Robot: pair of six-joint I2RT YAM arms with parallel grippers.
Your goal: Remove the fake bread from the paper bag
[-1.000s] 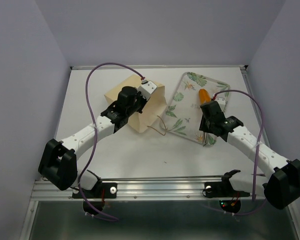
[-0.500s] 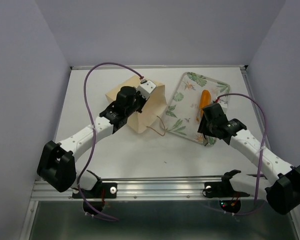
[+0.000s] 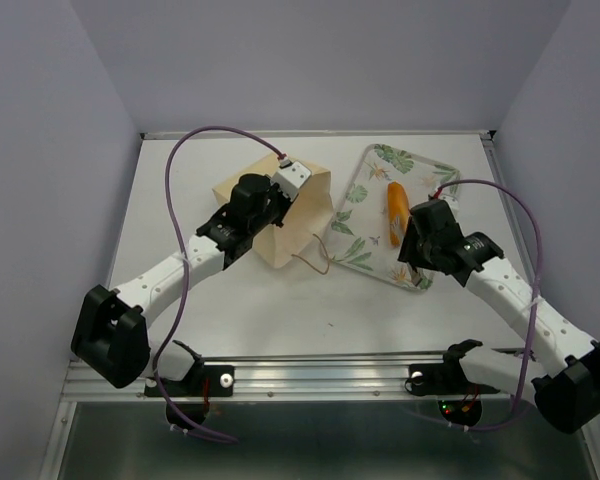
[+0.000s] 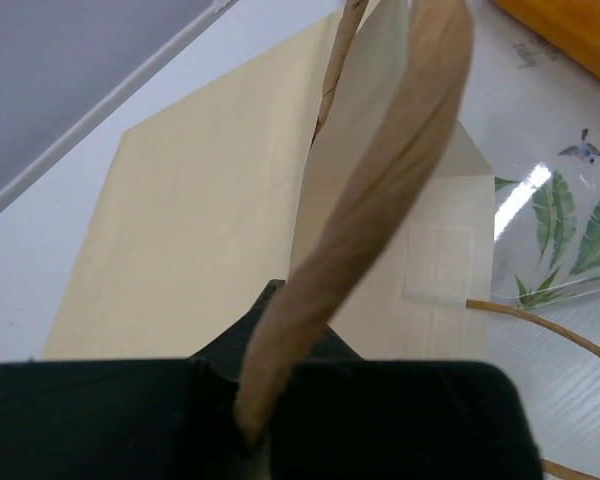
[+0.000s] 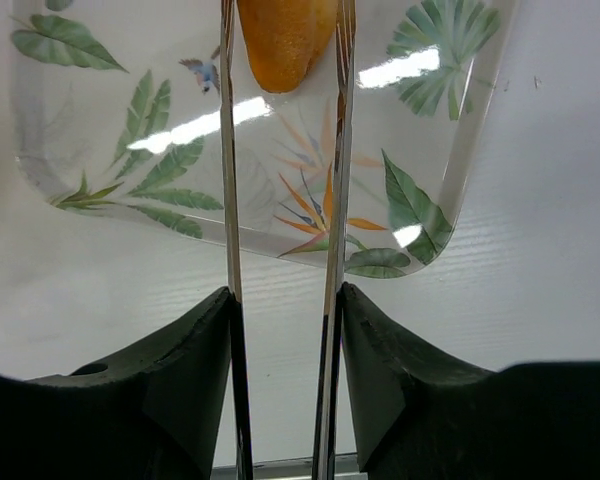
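The bread in view, a long orange loaf (image 3: pixel 396 212), lies on the leaf-print tray (image 3: pixel 358 222) toward the table's far right corner. No other pieces show.

The right gripper (image 3: pixel 408 240) reaches in from the near right edge. Its jaws are apart and its fingers (image 5: pixel 227 150) hold metal tongs whose arms straddle the loaf's near end, so a skewed move could nudge or roll the loaf across the slick tray.

The left gripper (image 3: pixel 292 188), stretched toward the far middle, is clamped on a strip at the mouth of the bag (image 3: pixel 305 225). The bag lies on its side, and a hard tug might tear the paper or pull the strip free.
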